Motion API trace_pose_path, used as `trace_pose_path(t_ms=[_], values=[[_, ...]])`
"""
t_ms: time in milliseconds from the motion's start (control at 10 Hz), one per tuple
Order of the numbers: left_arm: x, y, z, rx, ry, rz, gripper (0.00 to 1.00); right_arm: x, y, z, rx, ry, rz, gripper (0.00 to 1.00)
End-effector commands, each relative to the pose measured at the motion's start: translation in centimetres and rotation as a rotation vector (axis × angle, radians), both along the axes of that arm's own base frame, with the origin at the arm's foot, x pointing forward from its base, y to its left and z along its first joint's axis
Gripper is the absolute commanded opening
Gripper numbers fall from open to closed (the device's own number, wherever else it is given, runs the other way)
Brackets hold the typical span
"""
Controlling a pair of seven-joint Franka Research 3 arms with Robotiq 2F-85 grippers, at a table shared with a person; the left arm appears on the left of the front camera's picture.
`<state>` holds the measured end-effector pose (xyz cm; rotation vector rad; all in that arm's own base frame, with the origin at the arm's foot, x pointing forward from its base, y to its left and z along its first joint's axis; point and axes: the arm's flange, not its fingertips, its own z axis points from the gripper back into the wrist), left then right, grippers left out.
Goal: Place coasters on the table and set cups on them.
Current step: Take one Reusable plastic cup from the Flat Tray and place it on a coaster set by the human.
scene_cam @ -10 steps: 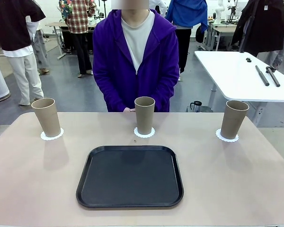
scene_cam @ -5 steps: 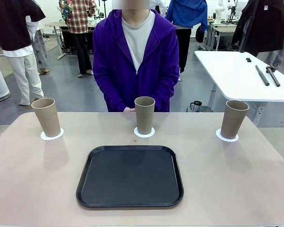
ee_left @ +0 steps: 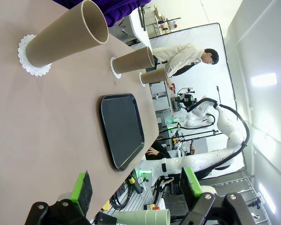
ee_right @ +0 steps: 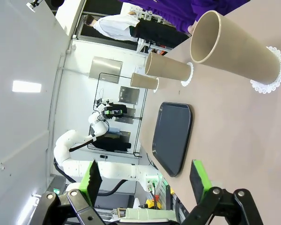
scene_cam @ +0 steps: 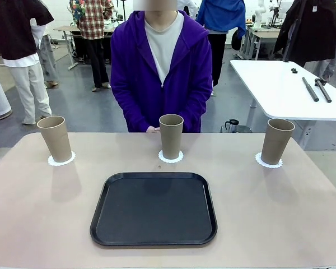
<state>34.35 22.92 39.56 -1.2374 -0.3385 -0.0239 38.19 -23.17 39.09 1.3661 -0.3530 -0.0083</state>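
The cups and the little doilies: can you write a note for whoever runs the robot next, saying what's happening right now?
Left gripper: open, empty, held off the table.
Right gripper: open, empty, held off the table.
Three cups, left, middle, right, each stand upright on a coaster along the table's far side.
Black tray: empty, in the middle.
Done: coasters and cups placed. Left: nothing apparent.

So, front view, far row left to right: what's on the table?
Left cup on its coaster → middle cup on its coaster → right cup on its coaster.
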Motion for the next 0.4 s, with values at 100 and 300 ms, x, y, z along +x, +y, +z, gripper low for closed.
trace_pose_path(t_ms=[100,300], values=[[-0.11,0.07,0.18,-0.005,-0.01,0.007,1.0,0.08,0.0,0.05,0.005,-0.004,-0.006,1.0],[-0.11,0.07,0.18,-0.005,-0.01,0.007,1.0,0.08,0.0,0.05,0.005,-0.004,-0.006,1.0]])
